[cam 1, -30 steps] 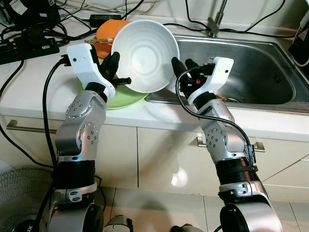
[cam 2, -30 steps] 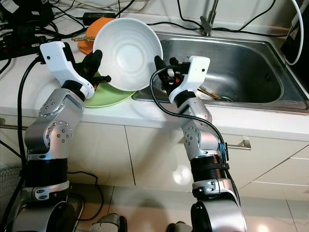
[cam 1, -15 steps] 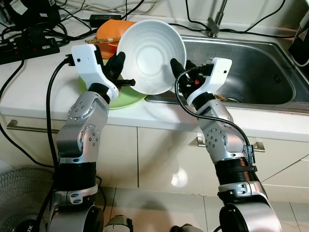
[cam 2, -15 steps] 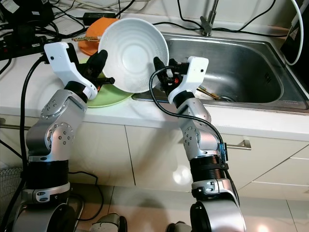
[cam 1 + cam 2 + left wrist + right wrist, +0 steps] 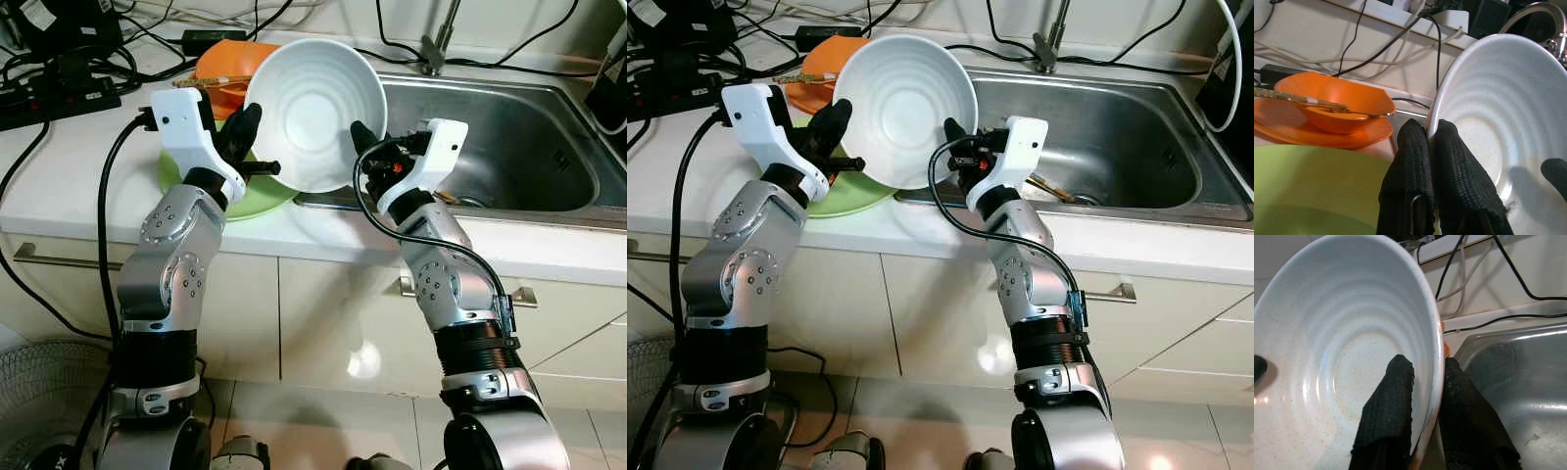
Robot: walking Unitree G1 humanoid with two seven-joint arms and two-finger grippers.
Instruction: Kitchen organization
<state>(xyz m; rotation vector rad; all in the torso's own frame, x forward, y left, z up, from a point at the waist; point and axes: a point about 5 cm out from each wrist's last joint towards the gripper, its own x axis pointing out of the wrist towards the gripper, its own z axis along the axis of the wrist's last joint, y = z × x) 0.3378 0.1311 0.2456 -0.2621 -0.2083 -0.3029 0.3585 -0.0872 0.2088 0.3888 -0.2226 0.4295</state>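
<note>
We stand at a pale kitchen counter (image 5: 59, 186) with a steel sink (image 5: 509, 147) at the upper right. We hold the big white ridged bowl (image 5: 313, 116) up in the middle, tipped on its side. Our left gripper (image 5: 257, 162) pinches its left rim; our right gripper (image 5: 364, 157) pinches its right rim. The flat green plate (image 5: 250, 201) lies just below, nearer our left arm.

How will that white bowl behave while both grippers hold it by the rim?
The white bowl looks glazed and stiff, so it is likely slick against the fabric-covered fingers. The left gripper and right gripper pinch only thin rim edges, so it may pivot. It looks ceramic: probably heavy and breakable over the steel sink.
</note>
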